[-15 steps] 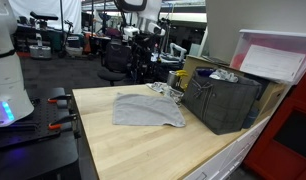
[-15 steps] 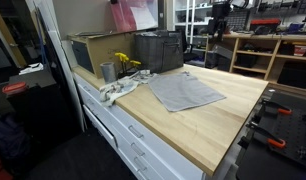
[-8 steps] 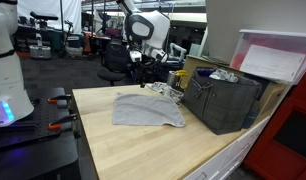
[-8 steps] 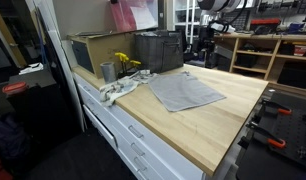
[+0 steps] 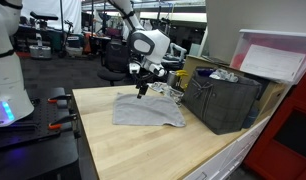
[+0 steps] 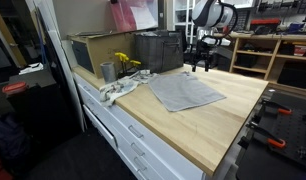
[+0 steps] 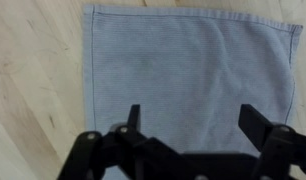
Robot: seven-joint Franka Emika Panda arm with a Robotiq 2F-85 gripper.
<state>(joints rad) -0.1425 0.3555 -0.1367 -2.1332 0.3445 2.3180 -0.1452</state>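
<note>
A grey cloth lies spread flat on the wooden table. In the wrist view the cloth fills most of the picture, its edges and far corners visible against the wood. My gripper hangs above it, open, with nothing between its dark fingers. In both exterior views the gripper hovers over the cloth's far edge, apart from the fabric.
A dark fabric bag stands beside the cloth. A crumpled white rag, a metal cup and a yellow object lie near the table's end. A cardboard box sits behind them.
The arm has come down to hang over the cloth. The jaws have stayed open and the cloth has not moved.
</note>
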